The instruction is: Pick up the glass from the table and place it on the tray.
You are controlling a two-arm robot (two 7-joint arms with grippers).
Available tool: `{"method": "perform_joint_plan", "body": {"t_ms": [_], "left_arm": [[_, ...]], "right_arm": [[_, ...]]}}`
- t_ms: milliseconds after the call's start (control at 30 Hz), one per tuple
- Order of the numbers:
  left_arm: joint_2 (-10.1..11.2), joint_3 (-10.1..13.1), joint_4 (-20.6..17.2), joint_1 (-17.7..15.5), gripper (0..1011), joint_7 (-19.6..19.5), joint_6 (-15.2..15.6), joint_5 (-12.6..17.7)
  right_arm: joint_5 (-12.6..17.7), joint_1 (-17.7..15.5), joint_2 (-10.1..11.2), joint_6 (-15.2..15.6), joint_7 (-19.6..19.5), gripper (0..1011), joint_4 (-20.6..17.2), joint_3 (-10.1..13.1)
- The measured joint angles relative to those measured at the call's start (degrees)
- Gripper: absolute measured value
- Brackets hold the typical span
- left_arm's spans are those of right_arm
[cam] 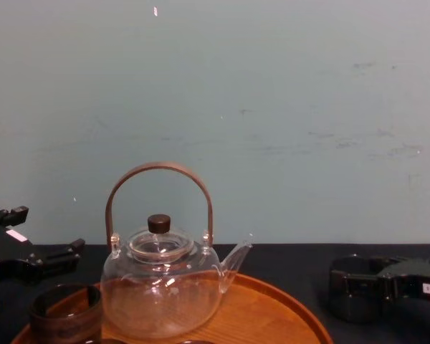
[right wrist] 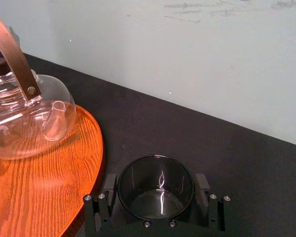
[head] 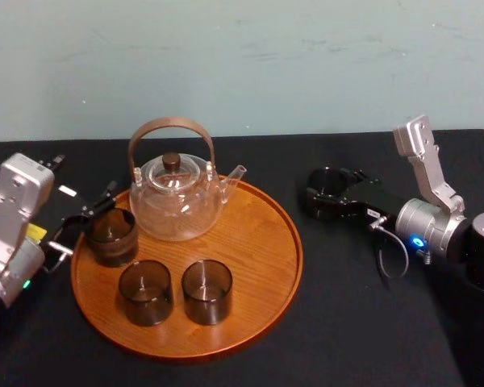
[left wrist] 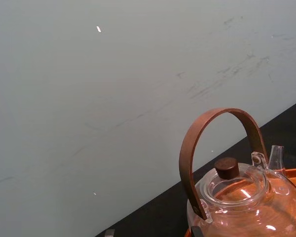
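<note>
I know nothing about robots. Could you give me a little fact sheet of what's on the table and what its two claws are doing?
Tray: round, wooden, on the black table
Teapot: clear glass, at the tray's back
Glasses on tray: left glass, two front glasses
Fourth glass: off the tray, to its right
Right gripper: fingers open around the fourth glass
Left gripper: open, at the tray's left edge by the left glass
</note>
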Motion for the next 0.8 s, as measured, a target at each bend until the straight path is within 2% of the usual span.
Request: {"method": "perform_joint_plan", "body": {"t_ms": [200, 667, 800], "left_arm": [[0.0, 0.0, 0.0, 0.0, 1001, 0.0, 0.0, 0.0], [0.0, 0.0, 0.0, 0.0, 1001, 0.0, 0.0, 0.0], [0.0, 0.0, 0.0, 0.0, 1001, 0.0, 0.0, 0.0]], "right_arm": [[0.0, -0.1, 0.0, 0.0, 0.0, 906, -0.1, 0.0], [0.1, -0.3, 0.1, -0.2, 0.0, 905, -0.3, 0.2], [0.2, -0.9, 0.4, -0.7, -0.1, 905, -1.8, 0.6]]}}
